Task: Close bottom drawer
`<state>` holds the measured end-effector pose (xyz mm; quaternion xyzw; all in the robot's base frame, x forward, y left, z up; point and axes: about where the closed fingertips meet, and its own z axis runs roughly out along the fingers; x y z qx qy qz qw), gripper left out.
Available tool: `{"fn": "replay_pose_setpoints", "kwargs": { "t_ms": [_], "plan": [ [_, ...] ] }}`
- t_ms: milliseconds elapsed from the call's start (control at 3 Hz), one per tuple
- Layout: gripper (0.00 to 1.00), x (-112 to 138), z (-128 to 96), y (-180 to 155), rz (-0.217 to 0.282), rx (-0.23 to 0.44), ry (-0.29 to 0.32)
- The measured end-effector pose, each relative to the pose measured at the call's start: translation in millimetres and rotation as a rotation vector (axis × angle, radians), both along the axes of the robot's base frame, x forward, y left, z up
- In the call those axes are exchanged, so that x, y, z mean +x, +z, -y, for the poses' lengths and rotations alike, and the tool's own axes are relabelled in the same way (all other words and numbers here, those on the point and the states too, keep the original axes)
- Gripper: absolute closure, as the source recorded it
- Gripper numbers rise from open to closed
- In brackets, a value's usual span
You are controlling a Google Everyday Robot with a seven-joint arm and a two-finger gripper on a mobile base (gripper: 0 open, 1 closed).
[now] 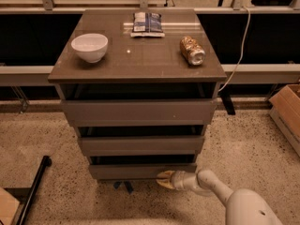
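Observation:
The bottom drawer (140, 171) is the lowest of three grey-brown drawers in a small cabinet; its flat front strip sits nearly flush under the middle drawer (140, 145). The tall-fronted top drawer (139, 112) is above. My gripper (164, 179), with tan fingertips, reaches in from the lower right on a white arm and touches the lower right part of the bottom drawer's front.
On the cabinet top (154, 60) stand a white bowl (89, 47), a blue snack bag (146, 23) and a can lying on its side (192, 50). A cardboard box (287, 111) is at the right. A black pole (33, 188) lies at lower left. A white cable (240, 46) hangs at right.

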<state>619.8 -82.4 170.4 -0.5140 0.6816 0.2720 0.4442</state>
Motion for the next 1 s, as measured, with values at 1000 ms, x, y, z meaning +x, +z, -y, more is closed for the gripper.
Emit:
{"fn": "replay_pose_setpoints", "kwargs": {
  "t_ms": [1000],
  "plan": [
    [0.00,-1.1,-3.7,-1.0,-0.002,0.003,0.004]
  ]
}}
